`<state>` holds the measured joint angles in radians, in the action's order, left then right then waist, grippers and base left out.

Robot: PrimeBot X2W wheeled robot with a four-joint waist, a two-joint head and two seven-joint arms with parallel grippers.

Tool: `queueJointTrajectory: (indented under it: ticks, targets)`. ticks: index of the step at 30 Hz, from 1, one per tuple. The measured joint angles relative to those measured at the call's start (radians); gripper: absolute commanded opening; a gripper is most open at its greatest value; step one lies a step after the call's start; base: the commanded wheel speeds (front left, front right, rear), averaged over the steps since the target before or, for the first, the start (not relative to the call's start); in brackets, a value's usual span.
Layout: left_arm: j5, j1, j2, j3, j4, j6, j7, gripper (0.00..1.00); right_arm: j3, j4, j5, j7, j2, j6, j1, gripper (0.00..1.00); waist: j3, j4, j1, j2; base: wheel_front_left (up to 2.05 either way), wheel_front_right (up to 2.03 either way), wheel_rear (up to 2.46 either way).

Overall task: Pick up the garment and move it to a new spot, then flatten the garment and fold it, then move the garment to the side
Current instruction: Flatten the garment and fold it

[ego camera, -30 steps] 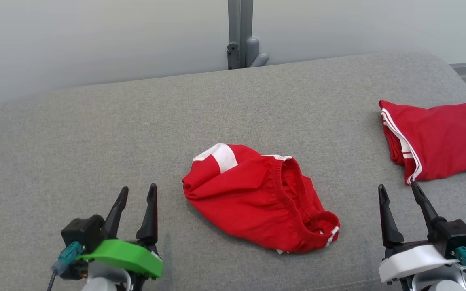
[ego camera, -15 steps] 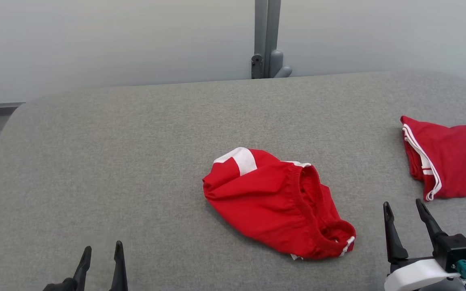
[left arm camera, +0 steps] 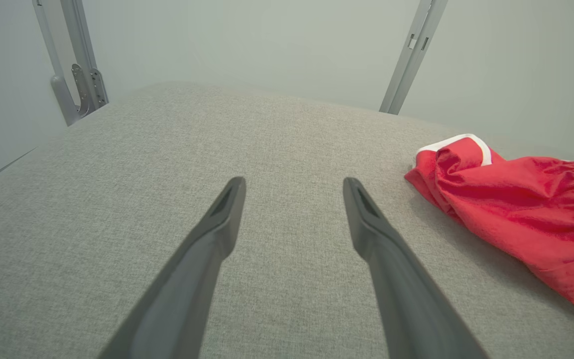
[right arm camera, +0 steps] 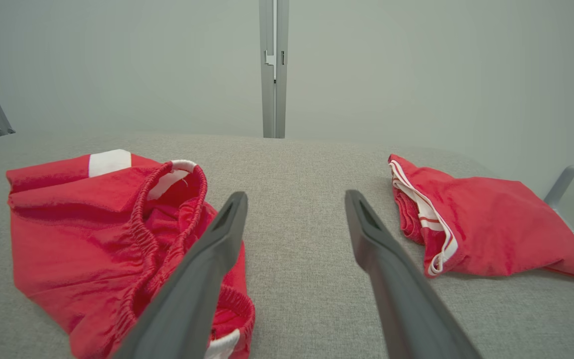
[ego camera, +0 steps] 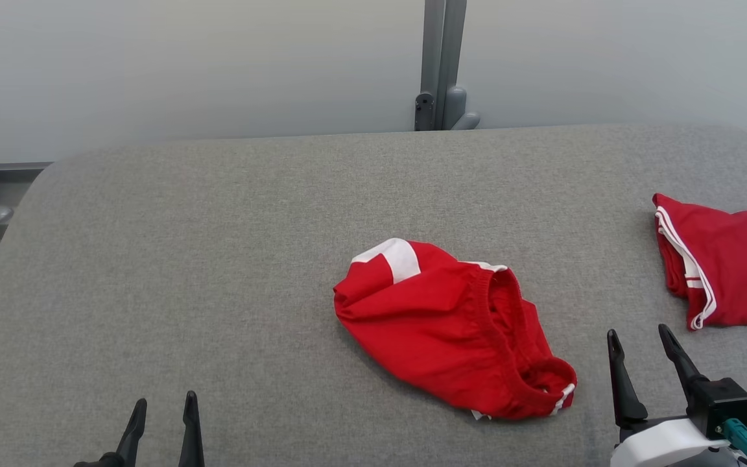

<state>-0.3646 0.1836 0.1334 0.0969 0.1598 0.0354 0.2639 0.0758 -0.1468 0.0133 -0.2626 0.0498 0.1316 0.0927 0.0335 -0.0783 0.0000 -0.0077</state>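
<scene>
A crumpled red garment (ego camera: 438,331) with white trim and an elastic waistband lies near the middle of the grey padded table (ego camera: 218,259). My left gripper (ego camera: 166,399) is open and empty near the front edge, well to the garment's left. In the left wrist view the left gripper (left arm camera: 293,182) points over bare fabric, with the garment (left arm camera: 516,209) off to the right. My right gripper (ego camera: 638,332) is open and empty, just right of the garment's waistband end. Seen from the right wrist, the right gripper (right arm camera: 296,195) points between the garment (right arm camera: 77,234) and a second red piece.
A second red garment (ego camera: 730,266), folded, with white stripes, lies at the table's right edge; it is also in the right wrist view (right arm camera: 481,224). A grey metal post (ego camera: 441,65) stands behind the table against a pale wall. The table's left half is bare fabric.
The head camera has shifted, so everything sits further right and lower in the picture. Relative to the garment, my left gripper has drawn back toward the front edge. Both garments lie as before.
</scene>
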Motion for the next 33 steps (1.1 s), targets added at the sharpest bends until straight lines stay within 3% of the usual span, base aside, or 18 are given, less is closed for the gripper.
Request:
queueJointTrajectory:
  ticks: [14,19,27,33]
  targets:
    - [0.027,-0.054,-0.022,0.031,0.020,0.041,0.000,1.00,-0.021,-0.003,0.000,0.000,0.000,0.000,-0.018,1.00,-0.016,0.043,0.0000,0.0000,0.00,0.00,0.00]
    - [0.033,-0.187,-0.043,0.119,0.016,0.063,-0.052,1.00,-0.034,0.004,-0.007,0.000,0.000,0.000,-0.035,1.00,-0.029,0.084,0.0000,0.0000,0.00,0.00,0.00]
    - [0.056,-0.475,-0.073,0.319,0.113,0.084,-0.252,1.00,-0.049,0.021,0.007,0.000,0.001,0.000,-0.080,1.00,-0.085,0.200,0.0001,0.0000,0.00,0.00,0.00]
    - [0.054,-0.610,-0.080,0.397,0.209,0.088,-0.290,1.00,-0.056,0.019,0.035,0.000,0.000,0.000,-0.093,1.00,-0.128,0.284,0.0001,0.0000,0.00,0.00,0.00]
